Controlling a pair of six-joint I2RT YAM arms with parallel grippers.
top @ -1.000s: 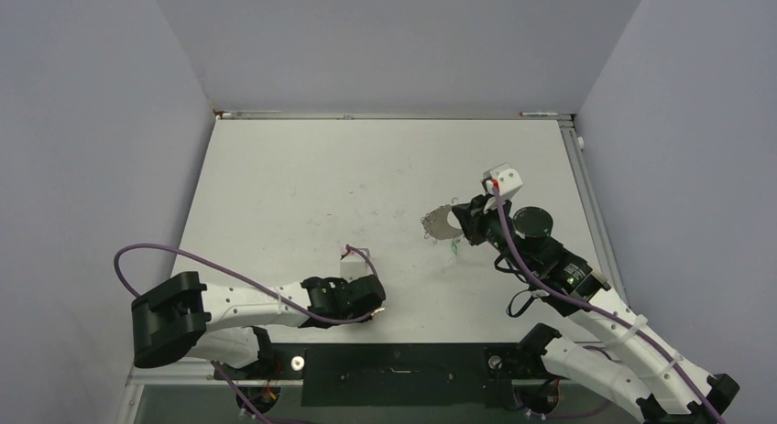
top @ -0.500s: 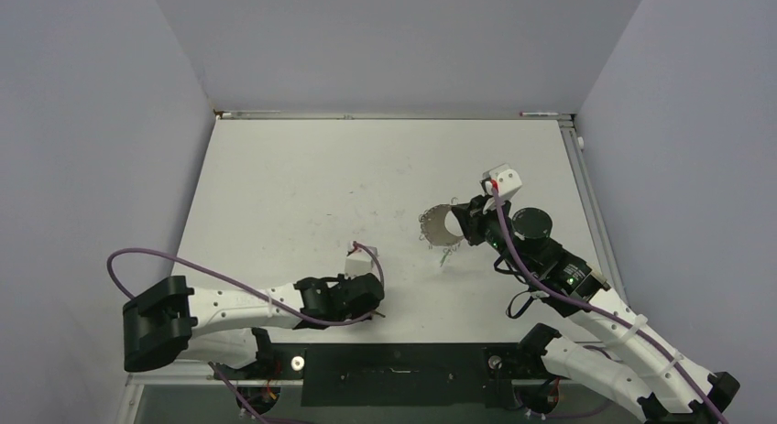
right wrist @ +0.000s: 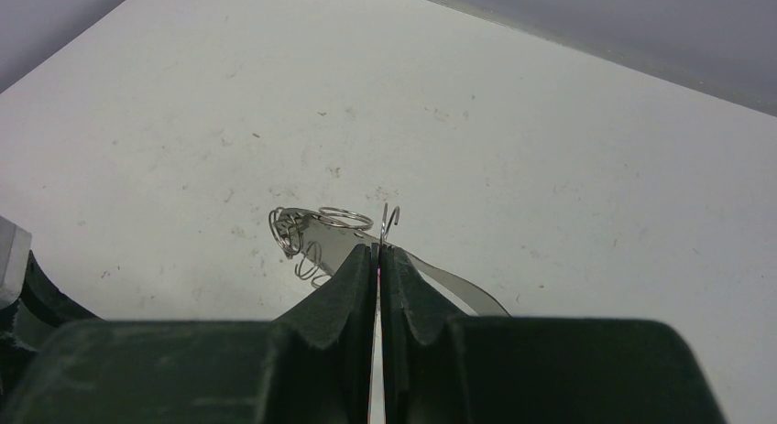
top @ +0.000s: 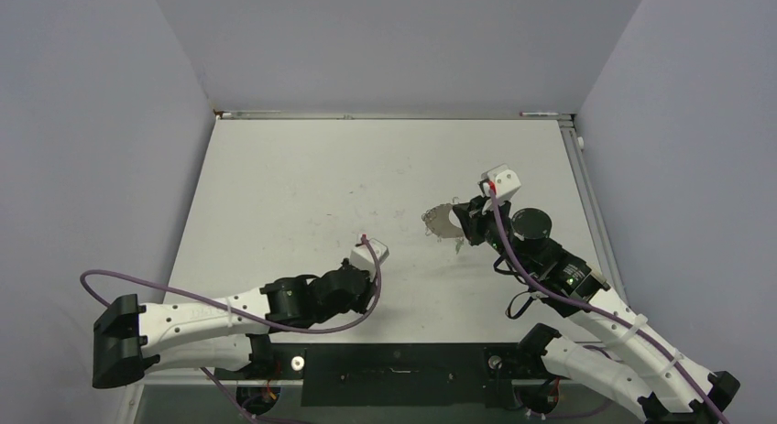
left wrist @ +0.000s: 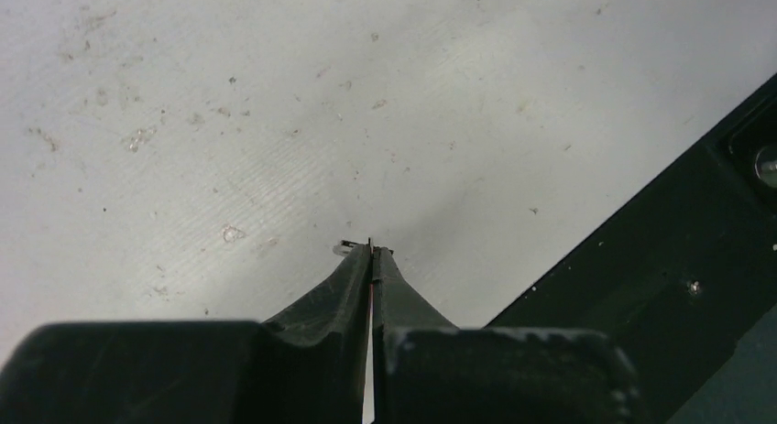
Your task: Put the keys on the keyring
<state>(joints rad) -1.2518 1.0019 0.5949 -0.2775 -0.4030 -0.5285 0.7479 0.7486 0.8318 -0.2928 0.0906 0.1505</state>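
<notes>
In the left wrist view my left gripper [left wrist: 372,250] is shut well above the table. A tiny silver bit of a key [left wrist: 343,248] pokes out to the left of its tips, and the rest of the key is hidden between the fingers. From above, that gripper [top: 365,294] sits near the table's front edge. My right gripper [right wrist: 377,250] is shut on the thin wire of the keyring [right wrist: 316,224], whose hooked end [right wrist: 391,218] sticks up past the tips. Small silver rings bunch at the loop's left. In the top view the keyring [top: 441,220] lies left of the right gripper [top: 465,225].
The black base plate [left wrist: 660,259] runs close to the right of the left gripper, along the table's near edge [top: 403,362]. A purple cable [top: 183,291] loops over the left arm. Grey walls enclose the white table [top: 302,177] on three sides.
The left jaws have closed on the key. The left arm has swung, its elbow moving left and its wrist slightly farther from the front edge. The right gripper and keyring have barely shifted.
</notes>
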